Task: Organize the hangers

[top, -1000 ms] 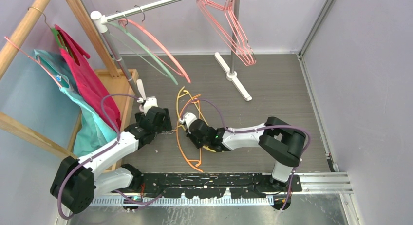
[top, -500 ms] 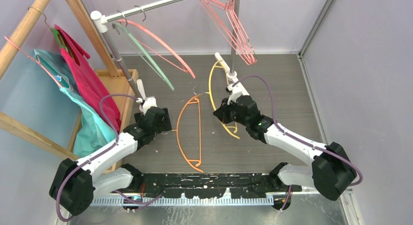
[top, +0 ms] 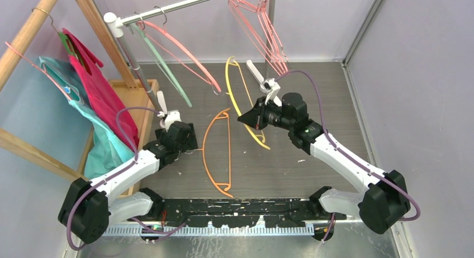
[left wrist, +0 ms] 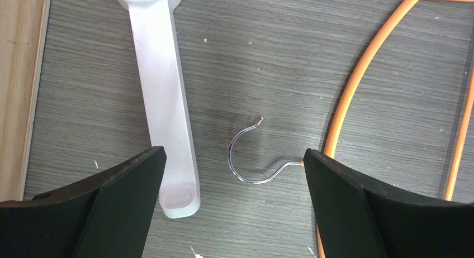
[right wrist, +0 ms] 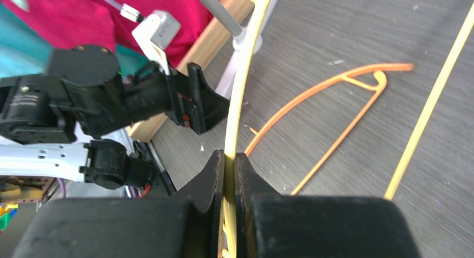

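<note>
The right end effector (right wrist: pixel 230 157) was clamped nearly shut on the rim of the yellow hanger (right wrist: pixel 237 101), holding it up off the table (top: pixel 318 90), tilted, with its top end near the upright of the clothes rack. In the overhead view this hanger sat between the orange hanger and the right arm.

The orange hanger (left wrist: pixel 347 96) lay flat on the table between the two arms. Its small metal hook (left wrist: pixel 232 152) pointed toward the white foot of the rack (left wrist: pixel 162 90) without touching it.

The left end effector (left wrist: pixel 233 154) hung over that hook with its fingers spread wide, gripping nothing; the hook lay in the gap between them.

On the rail (top: pixel 184 4), a salmon curved hanger (top: pixel 184 51) and a pale green one (top: pixel 162 62) hung near the left end, and a bunch of pink wire hangers (top: pixel 271 40) hung farther right.
</note>
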`<state>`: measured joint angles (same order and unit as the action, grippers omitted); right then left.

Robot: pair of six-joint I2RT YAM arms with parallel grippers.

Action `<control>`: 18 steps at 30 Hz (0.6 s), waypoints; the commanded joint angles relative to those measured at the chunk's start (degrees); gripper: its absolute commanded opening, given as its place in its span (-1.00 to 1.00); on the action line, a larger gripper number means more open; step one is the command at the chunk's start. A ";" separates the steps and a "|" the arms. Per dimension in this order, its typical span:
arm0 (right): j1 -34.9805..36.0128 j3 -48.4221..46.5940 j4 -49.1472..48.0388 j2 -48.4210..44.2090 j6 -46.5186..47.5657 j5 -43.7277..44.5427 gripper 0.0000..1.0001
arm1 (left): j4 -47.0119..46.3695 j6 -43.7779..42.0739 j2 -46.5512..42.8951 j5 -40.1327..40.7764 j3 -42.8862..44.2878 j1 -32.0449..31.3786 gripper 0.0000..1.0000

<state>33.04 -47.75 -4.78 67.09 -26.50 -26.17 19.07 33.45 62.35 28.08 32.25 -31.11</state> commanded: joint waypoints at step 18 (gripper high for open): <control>-0.52 -7.48 -7.69 -2.03 -3.71 -0.35 -0.98 | -0.74 0.27 -3.40 0.53 1.36 0.18 0.96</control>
<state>32.75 -53.45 -4.54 67.09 -28.60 -25.39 19.14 33.52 59.88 28.05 32.75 -31.11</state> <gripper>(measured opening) 0.101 0.979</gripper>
